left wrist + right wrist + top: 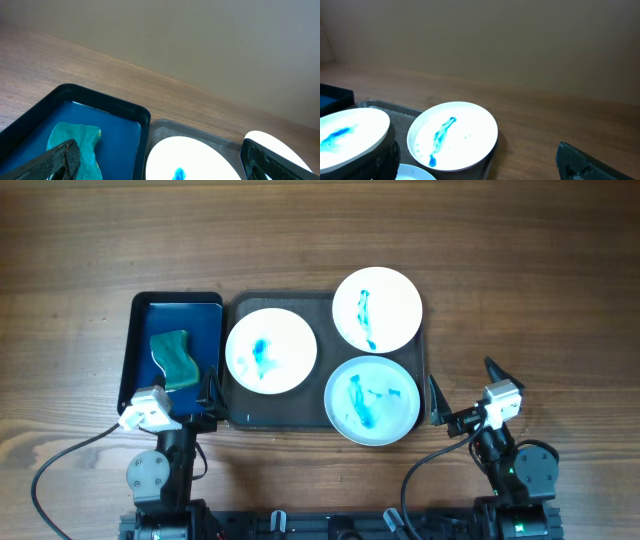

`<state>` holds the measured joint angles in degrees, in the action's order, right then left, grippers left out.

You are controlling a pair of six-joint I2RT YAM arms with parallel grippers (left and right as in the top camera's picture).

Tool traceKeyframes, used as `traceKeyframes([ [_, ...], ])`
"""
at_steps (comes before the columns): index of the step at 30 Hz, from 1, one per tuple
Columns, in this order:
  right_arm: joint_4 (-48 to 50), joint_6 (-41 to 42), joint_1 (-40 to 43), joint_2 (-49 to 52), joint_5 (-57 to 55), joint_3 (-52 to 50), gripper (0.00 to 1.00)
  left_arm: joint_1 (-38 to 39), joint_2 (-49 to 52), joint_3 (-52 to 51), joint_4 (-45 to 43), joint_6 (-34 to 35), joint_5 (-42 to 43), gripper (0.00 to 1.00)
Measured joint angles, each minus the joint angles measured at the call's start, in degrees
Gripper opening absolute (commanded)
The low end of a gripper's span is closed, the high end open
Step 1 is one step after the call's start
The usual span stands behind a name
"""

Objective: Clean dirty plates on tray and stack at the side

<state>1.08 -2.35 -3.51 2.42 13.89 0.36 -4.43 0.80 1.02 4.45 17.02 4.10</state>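
Note:
Three white plates with blue smears lie on the dark tray [290,412]: one at the left [271,351], one at the back right [377,308], one at the front right [371,400] overhanging the rim. My left gripper [180,395] is open and empty near the table's front, over the front part of the black tray. My right gripper [465,392] is open and empty, right of the front right plate. The left wrist view shows the left plate [190,160] between open fingers [160,165]. The right wrist view shows the back right plate [452,135] between open fingers [480,160].
A narrow black tray with a blue bottom [170,355] stands left of the dark tray and holds a green sponge [174,358]. It also shows in the left wrist view [120,125] with the sponge [75,140]. Bare wooden table surrounds both trays.

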Motion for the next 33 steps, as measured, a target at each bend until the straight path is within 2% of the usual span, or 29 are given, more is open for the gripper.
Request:
traceKeyframes([
  [9, 0.26, 2.75, 0.00, 0.44, 2.80, 0.04, 1.00, 0.00, 0.00, 0.00, -0.26, 0.00, 1.40, 1.00],
  [13, -2.10, 2.47, 0.00, 8.24, 5.25, 5.84, 1.00, 0.00, 2.67, 1.62, 3.08, 0.04, 5.40, 1.00],
  [15, -5.38, 1.57, 0.00, 15.21, 6.54, 13.38, 1.00, 0.00, 8.55, 6.86, 6.88, 0.04, 7.19, 1.00],
  [18, -16.44, 0.35, -0.09, 26.97, 8.46, 27.43, 1.00, 0.00, 17.66, 18.88, 14.12, 0.04, 8.66, 1.00],
  [21, -30.18, -0.37, -0.11, 40.92, 9.35, 44.68, 1.00, 0.00, 31.39, 34.73, 26.43, -0.04, 9.38, 1.00],
  [22, -34.80, -0.42, -0.09, 44.68, 9.75, 49.48, 1.00, 0.00, 33.86, 37.05, 27.69, -0.24, 9.35, 1.00],
  [23, -40.17, -0.50, -0.11, 50.31, 10.21, 56.43, 1.00, 0.00, 41.09, 44.61, 34.97, -0.72, 9.53, 1.00],
  [25, -48.46, -0.46, -0.09, 57.96, 12.20, 65.24, 1.00, 0.00, 51.04, 54.75, 42.73, -1.51, 9.29, 1.00],
  [27, -50.58, -0.48, -0.11, 65.48, 14.32, 70.75, 1.00, 0.00, 62.03, 65.24, 48.54, -1.84, 9.07, 1.00],
  [28, -50.77, 0.52, -0.09, 67.82, 15.82, 70.99, 0.94, 0.00, 65.51, 67.45, 48.92, -1.95, 9.07, 1.00],
  [31, -47.39, 3.17, -1.14, 74.64, 22.86, 71.01, 0.78, 0.00, 72.13, 68.39, 49.16, -1.92, 9.07, 1.00],
  [33, -44.50, 8.02, -4.22, 78.29, 23.34, 71.04, 0.74, -0.02, 74.51, 68.39, 49.33, -1.95, 9.07, 1.00],
])
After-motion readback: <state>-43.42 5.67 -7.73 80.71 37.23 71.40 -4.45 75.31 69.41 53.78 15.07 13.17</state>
